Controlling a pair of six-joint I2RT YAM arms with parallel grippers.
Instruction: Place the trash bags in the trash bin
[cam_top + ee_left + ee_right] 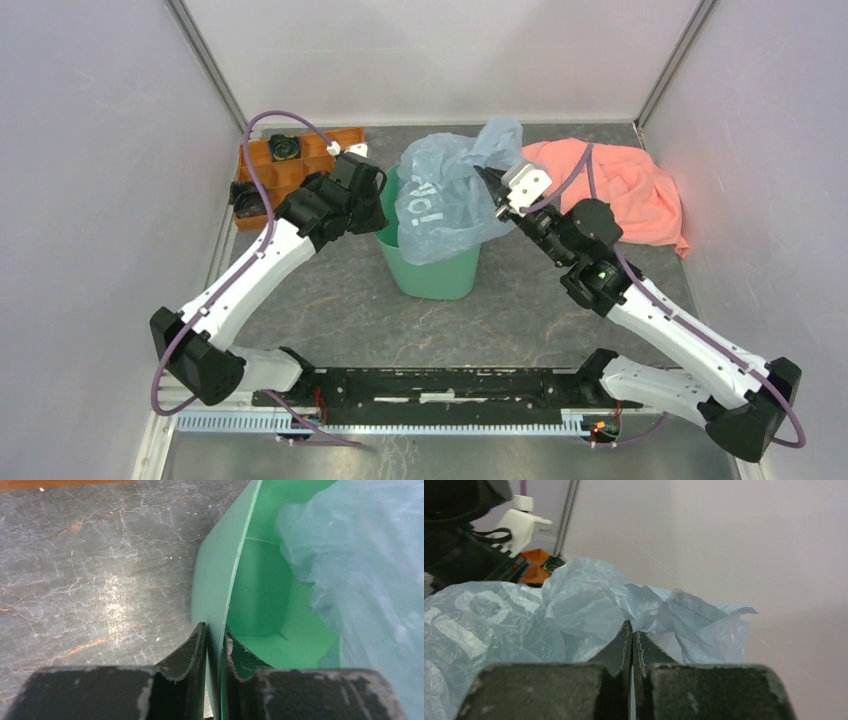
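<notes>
A green bin (437, 275) stands at the middle of the table (330, 300). A crinkly pale blue bag (440, 205) bulges from its mouth, partly inside. The left fingers (192, 655) clamp the bin's wall at 9 o'clock, one inside and one outside. The right fingers (616, 652), closed, pinch the bag's raised edge at 2 o'clock.
</notes>
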